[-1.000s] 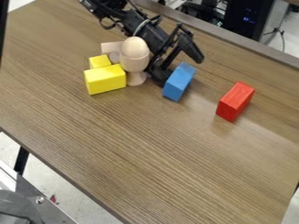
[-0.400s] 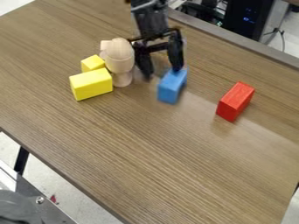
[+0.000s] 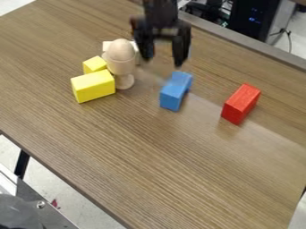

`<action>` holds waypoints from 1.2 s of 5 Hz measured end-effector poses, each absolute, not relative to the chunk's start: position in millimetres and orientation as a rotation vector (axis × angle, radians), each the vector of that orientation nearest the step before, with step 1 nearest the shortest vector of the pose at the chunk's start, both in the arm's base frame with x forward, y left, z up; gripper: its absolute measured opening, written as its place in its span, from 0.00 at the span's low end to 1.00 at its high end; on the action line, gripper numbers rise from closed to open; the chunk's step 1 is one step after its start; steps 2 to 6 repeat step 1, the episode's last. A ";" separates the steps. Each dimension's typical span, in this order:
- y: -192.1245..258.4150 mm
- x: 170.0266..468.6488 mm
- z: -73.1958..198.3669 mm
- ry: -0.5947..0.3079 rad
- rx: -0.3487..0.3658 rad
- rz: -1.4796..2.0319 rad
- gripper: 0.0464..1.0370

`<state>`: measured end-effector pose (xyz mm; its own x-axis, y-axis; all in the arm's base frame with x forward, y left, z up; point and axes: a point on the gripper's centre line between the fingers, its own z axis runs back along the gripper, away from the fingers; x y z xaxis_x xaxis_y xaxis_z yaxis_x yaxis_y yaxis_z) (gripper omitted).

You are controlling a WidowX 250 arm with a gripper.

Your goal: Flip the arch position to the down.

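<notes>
1. Gripper (image 3: 163, 61) hangs at top centre of the frame, up and behind the blue block (image 3: 174, 91). Two fingers spread well apart, pointing down; table (image 3: 179, 152) seen between them.
2. Arch: cannot tell for sure which piece it is. Blue block lies a little above mid-frame, its long side slanting from lower left to upper right.
3. Wooden egg (image 3: 121, 49) sits upright in a stemmed wooden cup (image 3: 123, 69), upper left of centre. Pale piece (image 3: 107, 45) behind it, mostly hidden, shape unclear.
4. Large yellow block (image 3: 94, 86) just left of the cup; small yellow block (image 3: 94, 65) behind it, near the egg. Contact unclear.
5. Red block (image 3: 241, 103) at right of the frame, slanted, well apart from the blue one.
6. Dark machine (image 3: 254, 20) beyond the table edge, upper right; grey metal surface (image 3: 44, 217) at lower left.
</notes>
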<state>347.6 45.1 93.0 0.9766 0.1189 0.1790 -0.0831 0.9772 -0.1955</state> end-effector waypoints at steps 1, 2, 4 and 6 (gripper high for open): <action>40.2 339.4 142.5 -0.362 -0.254 0.089 0.96; 40.2 339.4 142.5 -0.362 -0.254 0.089 0.96; 40.2 339.4 142.5 -0.362 -0.254 0.089 0.96; 40.2 339.4 142.5 -0.362 -0.254 0.089 0.96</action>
